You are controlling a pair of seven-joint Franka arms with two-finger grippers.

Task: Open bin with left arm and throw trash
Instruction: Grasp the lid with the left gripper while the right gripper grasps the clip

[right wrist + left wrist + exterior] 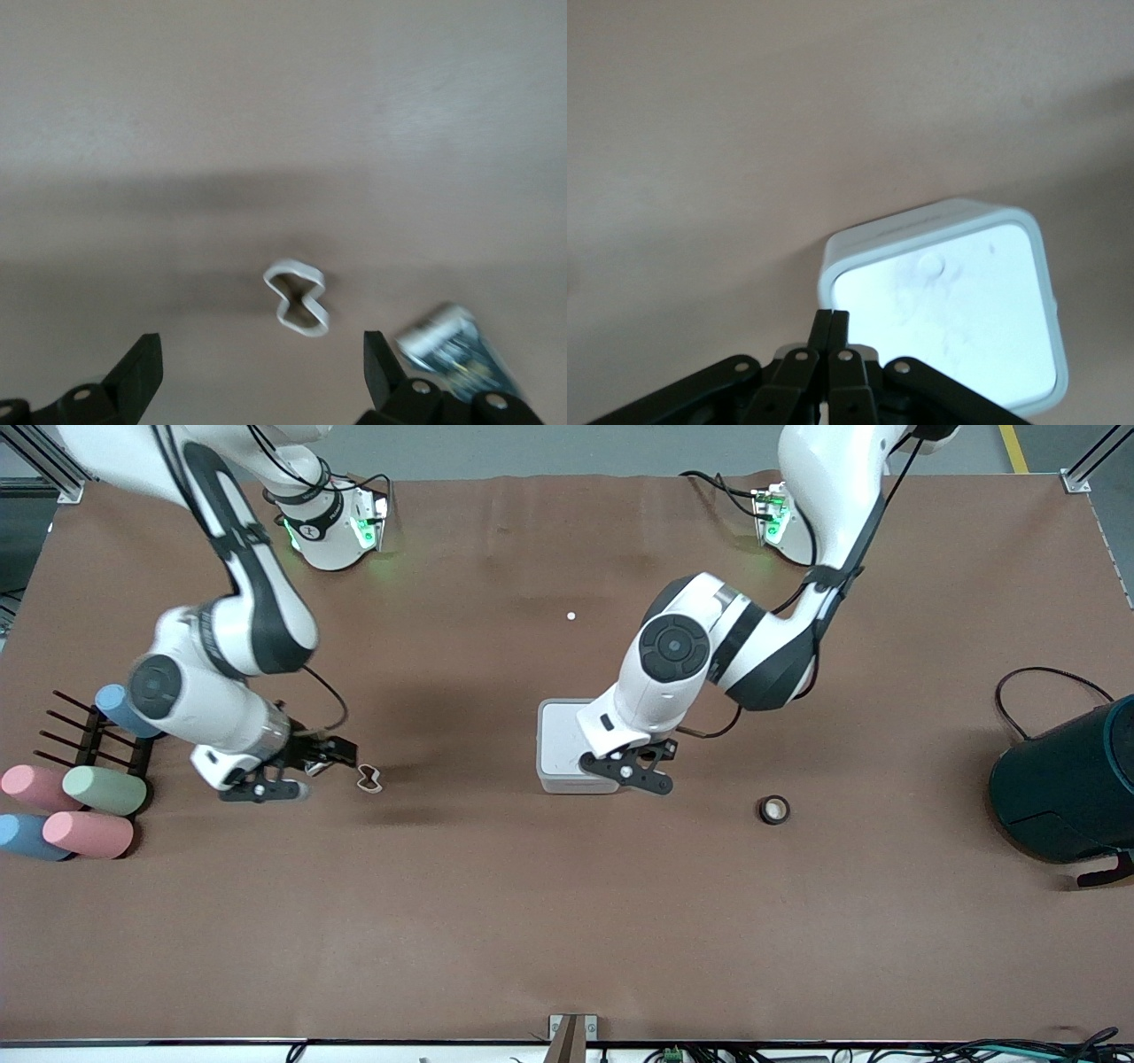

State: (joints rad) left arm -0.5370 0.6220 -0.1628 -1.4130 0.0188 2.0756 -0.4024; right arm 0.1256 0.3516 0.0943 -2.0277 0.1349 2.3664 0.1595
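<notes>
2 hands: left hand [640,771] clenched (empty) over bin [560,735], right hand [306,766] released beside loop [369,780].

Table cover [567,921]: plain reddish brown, unpatterned.
Bin [560,746]: white-grey body, flat white lid with faint grey smudges.
Left arm [700,660] and right arm [221,664]: white shells, black joint bands; bases lit green.
Left gripper [651,778] and right gripper [332,766]: black.
Twisted loop [369,780]: whitish, dark inside edge.
Ring [774,810]: black with beige centre.
Foil packet [456,354]: teal-blue with silvery white end and pale print.
Drum [1067,788]: dark teal.
Cylinders [89,815]: pastel pink, green, blue.
Rack [93,735]: black.
</notes>
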